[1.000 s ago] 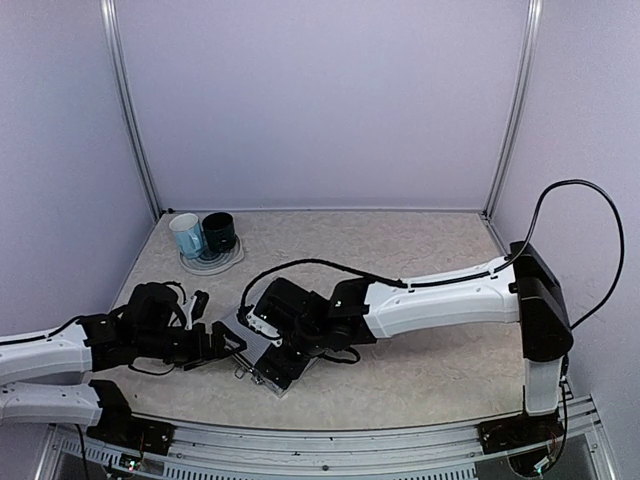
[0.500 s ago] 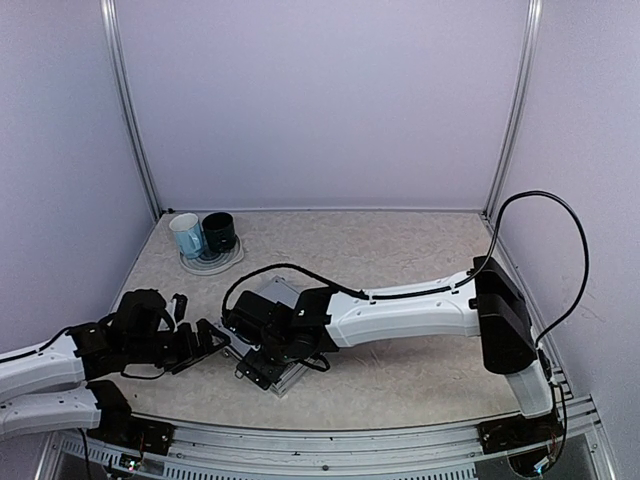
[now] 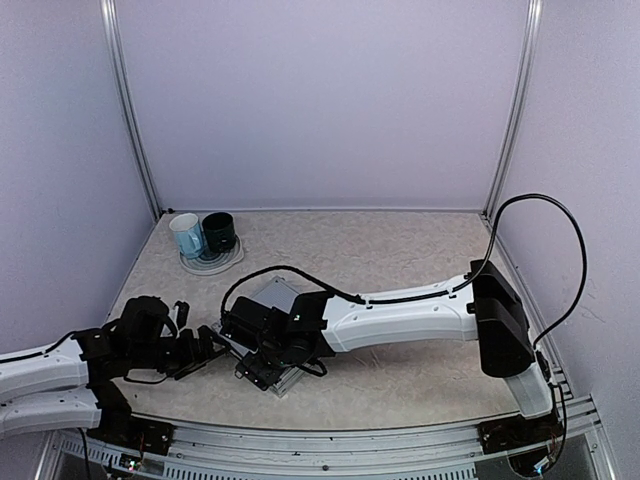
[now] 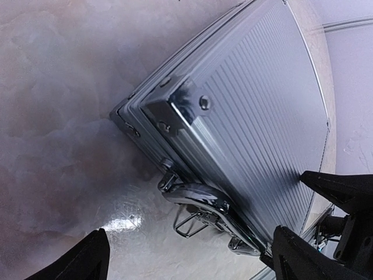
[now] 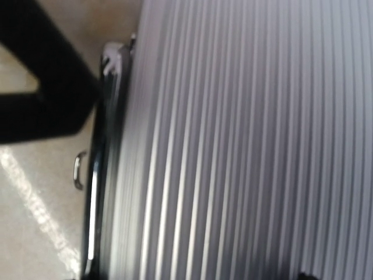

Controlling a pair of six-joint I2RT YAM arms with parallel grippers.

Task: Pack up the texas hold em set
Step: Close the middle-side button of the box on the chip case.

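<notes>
Facing: handle-and-latch edge of the closed case (image 4: 250, 111), turned toward the left gripper (image 4: 189, 261), just beside it
Left gripper: fingers spread wide, holding nothing
Right gripper (image 3: 250, 345): low over the ribbed lid (image 5: 245, 146), fingers apart (one barely visible), nothing pinched
Case position: flat on the table (image 3: 400, 250), near-left of centre
Nearer the latches (image 4: 192, 224): left arm, by judgement

The square silver ribbed aluminium case (image 3: 270, 293) lies on the pale marbled bench (image 3: 400, 250), in its near left part, lid down on its base and the metal carry handle (image 4: 197, 195) on the near-left edge. The left fingers (image 4: 87, 259) sit just left of that edge; the right fingers (image 5: 46, 87) hang over the lid, one past its side. Well behind, in the far left corner, a light-blue mug (image 3: 186, 236) stands left of a dark-green mug (image 3: 219, 232), both on a round plate (image 3: 212, 264).
</notes>
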